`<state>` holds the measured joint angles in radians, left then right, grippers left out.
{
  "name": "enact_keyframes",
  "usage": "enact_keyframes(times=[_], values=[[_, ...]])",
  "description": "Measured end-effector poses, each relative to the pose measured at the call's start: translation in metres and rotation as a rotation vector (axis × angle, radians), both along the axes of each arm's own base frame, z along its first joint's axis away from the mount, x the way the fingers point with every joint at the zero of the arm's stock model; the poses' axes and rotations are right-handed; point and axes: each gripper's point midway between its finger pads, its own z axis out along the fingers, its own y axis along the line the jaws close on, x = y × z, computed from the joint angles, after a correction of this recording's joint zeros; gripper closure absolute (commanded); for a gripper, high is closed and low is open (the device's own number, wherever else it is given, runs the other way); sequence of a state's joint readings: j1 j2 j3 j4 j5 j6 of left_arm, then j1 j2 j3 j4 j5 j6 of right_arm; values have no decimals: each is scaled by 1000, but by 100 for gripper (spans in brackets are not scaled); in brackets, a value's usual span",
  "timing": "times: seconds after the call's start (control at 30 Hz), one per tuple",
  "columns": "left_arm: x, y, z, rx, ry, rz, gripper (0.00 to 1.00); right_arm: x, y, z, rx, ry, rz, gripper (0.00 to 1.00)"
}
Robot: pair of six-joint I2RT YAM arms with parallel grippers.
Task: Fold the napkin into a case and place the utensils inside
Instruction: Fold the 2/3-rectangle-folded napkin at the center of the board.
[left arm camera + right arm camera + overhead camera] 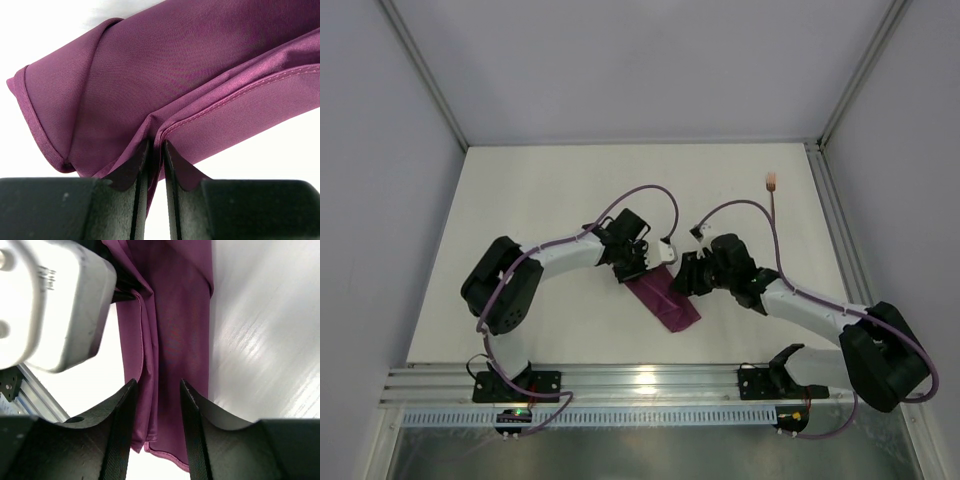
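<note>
Near the table's (540, 190) front middle, from above, the folded napkin (665, 300) lies as a slanted strip, the left gripper (645, 265) at its far end and the right gripper (685, 275) just beside its right edge.

Left wrist: the fingers (140, 200) pinch the hemmed edge, clamped on the cloth.

Right wrist: the jaws stand apart, straddling the strip's folds, nothing grasped.

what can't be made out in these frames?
- Top view: far end of napkin hidden under the left gripper; utensil too small to identify, second one in no view.
- Left wrist: left gripper pinches a hem; napkin cut off by frame edges.
- Right wrist: right gripper straddles napkin, contact unclear; left gripper's housing blocks upper left.
</note>
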<state>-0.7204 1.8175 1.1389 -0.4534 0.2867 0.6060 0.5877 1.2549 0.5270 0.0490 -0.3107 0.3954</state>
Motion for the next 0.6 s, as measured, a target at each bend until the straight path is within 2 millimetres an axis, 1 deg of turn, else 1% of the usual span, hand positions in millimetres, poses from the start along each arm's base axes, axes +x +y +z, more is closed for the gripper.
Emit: enact_keyframes(times=[0.03, 0.07, 0.1, 0.13, 0.3, 0.4, 0.57, 0.6], values=[[0, 0, 0, 0, 0, 0, 82, 1, -1, 4, 3, -13, -7, 64], [0, 0, 0, 0, 0, 0, 82, 1, -3, 7, 4, -25, -13, 70], [0, 0, 0, 0, 0, 0, 82, 2, -5, 9, 7, -30, -22, 73], [0, 0, 0, 0, 0, 0, 82, 1, -7, 8, 6, -29, -31, 74], [0, 0, 0, 2, -1, 1, 81, 6, -19, -6, -22, 1, -70, 70], [0, 1, 0, 3, -2, 1, 81, 15, -21, -23, -56, 35, -73, 69], [0, 2, 1, 8, -2, 3, 81, 29, -9, -46, -46, 79, -38, 67], [0, 3, 1, 11, -1, 4, 81, 31, -4, -46, -26, 82, -22, 67]])
